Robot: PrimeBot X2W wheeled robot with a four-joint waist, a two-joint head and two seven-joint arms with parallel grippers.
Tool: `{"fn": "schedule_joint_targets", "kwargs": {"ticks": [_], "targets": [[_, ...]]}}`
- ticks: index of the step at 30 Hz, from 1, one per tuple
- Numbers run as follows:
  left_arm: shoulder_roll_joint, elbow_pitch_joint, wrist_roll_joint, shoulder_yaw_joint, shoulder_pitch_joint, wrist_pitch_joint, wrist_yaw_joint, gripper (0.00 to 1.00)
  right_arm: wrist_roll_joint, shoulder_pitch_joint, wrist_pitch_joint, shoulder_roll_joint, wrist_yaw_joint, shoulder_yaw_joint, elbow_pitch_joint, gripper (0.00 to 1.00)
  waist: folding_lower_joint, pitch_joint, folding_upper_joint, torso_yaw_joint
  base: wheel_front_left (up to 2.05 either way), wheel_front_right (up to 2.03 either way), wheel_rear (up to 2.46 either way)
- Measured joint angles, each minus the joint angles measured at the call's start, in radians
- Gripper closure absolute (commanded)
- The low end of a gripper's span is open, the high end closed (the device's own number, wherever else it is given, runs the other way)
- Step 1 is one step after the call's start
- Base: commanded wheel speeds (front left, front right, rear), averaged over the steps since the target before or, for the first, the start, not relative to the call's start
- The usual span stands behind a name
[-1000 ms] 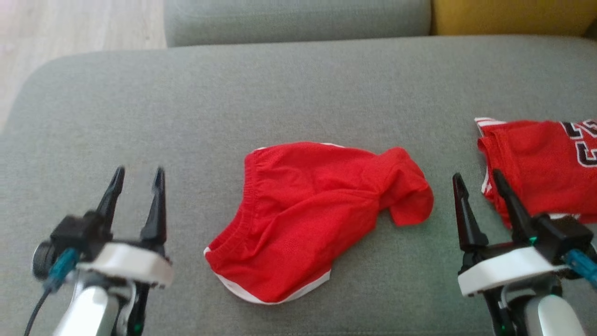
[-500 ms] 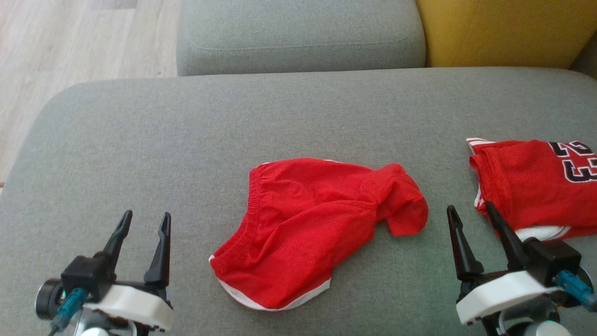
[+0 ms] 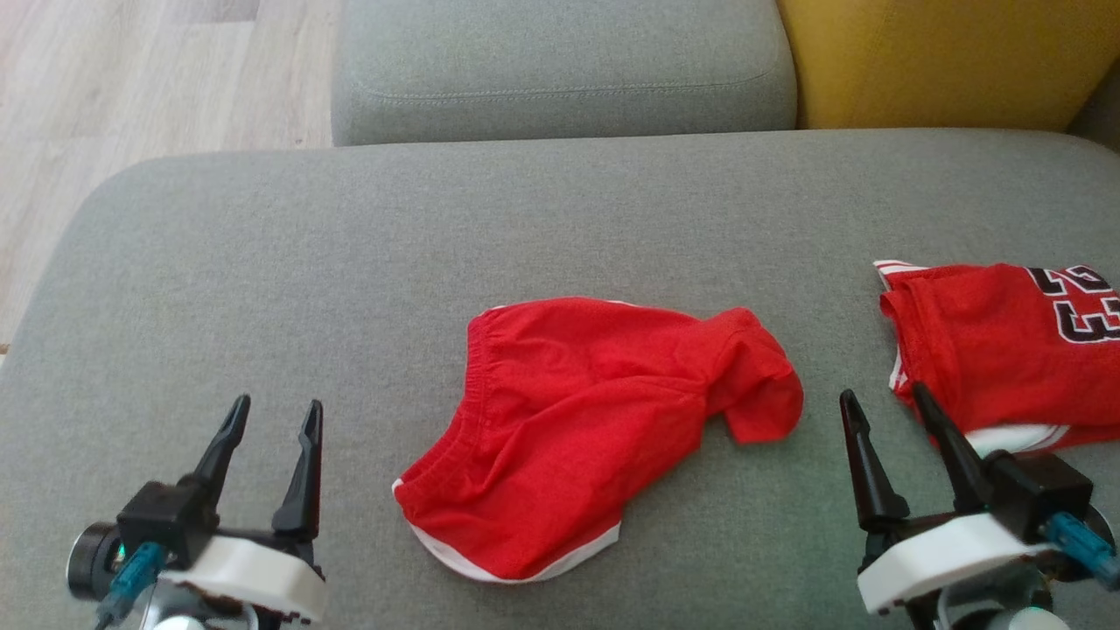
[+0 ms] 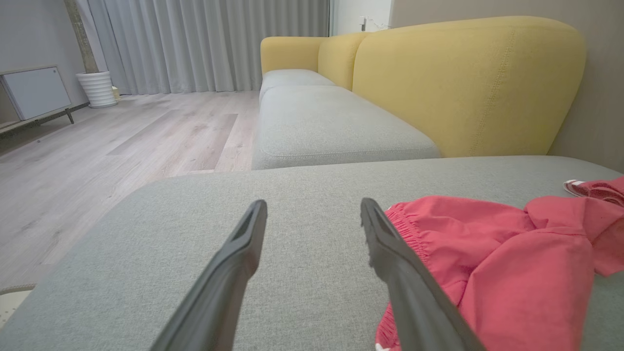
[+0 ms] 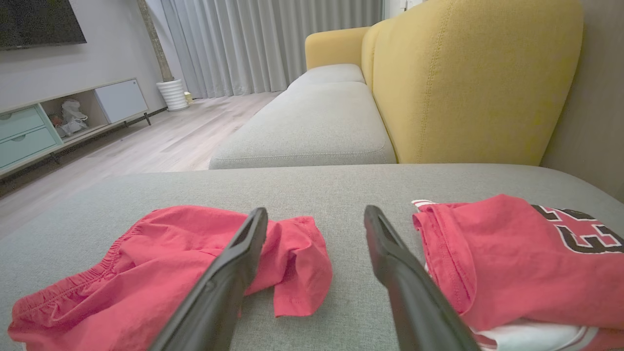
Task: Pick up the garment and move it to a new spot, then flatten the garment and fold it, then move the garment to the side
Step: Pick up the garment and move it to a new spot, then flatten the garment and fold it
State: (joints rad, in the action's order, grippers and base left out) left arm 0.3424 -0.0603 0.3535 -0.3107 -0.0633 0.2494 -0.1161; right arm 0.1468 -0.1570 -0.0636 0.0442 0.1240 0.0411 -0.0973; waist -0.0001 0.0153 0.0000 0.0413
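Crumpled red shorts with white trim lie in the middle of the grey sofa seat, one leg bunched toward the right. They also appear as the red shorts in the left wrist view and the red shorts in the right wrist view. My left gripper hovers open at the lower left, a short way left of the shorts. At the lower right my right gripper is open too, between the shorts and the jersey. Neither one holds anything.
A folded red jersey with black numbers lies at the seat's right edge, next to my right gripper. A second grey cushion and a yellow backrest sit behind. Wooden floor lies beyond the seat's left edge.
The head camera tilted up between one second ago and half a second ago, shifting the whole picture down. Since then nothing has visibly moved; both grippers stay open.
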Motion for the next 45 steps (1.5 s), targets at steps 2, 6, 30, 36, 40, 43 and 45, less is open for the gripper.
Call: {"fn": "schedule_joint_targets", "kwargs": {"ticks": [2, 6, 30, 36, 40, 43, 45], "targets": [[0.0, 0.0, 0.0, 0.0, 0.0, 0.0, -0.002, 0.0, 0.0, 0.0, 0.0, 0.0, 0.0, -0.001, -0.002, 0.0, 0.0, -0.001, 0.0, 0.0, 0.0, 0.0, 0.0], [0.0, 0.0, 0.0, 0.0, 0.0, 0.0, -0.004, 0.0, 0.0, 0.0, 0.0, 0.0, 0.0, -0.003, -0.004, 0.0, 0.0, -0.004, 0.0, 0.001, 0.0, 0.0, 0.0], [-0.018, -0.09, 0.022, -0.238, 0.082, -0.185, 0.195, 0.0, 0.003, 0.013, -0.006, 0.0, 0.0, 0.01, -0.008, 0.0, 0.0, -0.075, 0.0, -0.003, 0.0, 0.0, 0.0], [-0.019, -0.168, 0.035, -0.244, 0.137, -0.214, 0.205, 0.4, 0.006, 0.029, -0.003, 0.0, 0.0, 0.01, -0.005, 0.0, 0.0, -0.104, 0.0, -0.029, 0.0, 0.0, 0.0], [-0.018, -0.19, 0.037, -0.255, 0.156, -0.221, 0.206, 1.0, 0.012, 0.029, 0.003, 0.0, 0.0, 0.007, 0.002, 0.0, 0.0001, -0.116, 0.0, -0.04, 0.0, 0.0, 0.0], [-0.017, -0.204, 0.037, -0.26, 0.16, -0.222, 0.213, 1.0, 0.014, 0.03, 0.006, 0.0, 0.0, 0.004, 0.004, 0.0, 0.0001, -0.12, 0.0, -0.043, 0.0, 0.0, 0.0], [-0.016, -0.204, 0.036, -0.261, 0.161, -0.221, 0.214, 1.0, 0.021, 0.03, 0.012, 0.0, 0.0, 0.002, 0.007, 0.0, 0.0001, -0.121, 0.0, -0.041, 0.0, 0.0, 0.0]]}}
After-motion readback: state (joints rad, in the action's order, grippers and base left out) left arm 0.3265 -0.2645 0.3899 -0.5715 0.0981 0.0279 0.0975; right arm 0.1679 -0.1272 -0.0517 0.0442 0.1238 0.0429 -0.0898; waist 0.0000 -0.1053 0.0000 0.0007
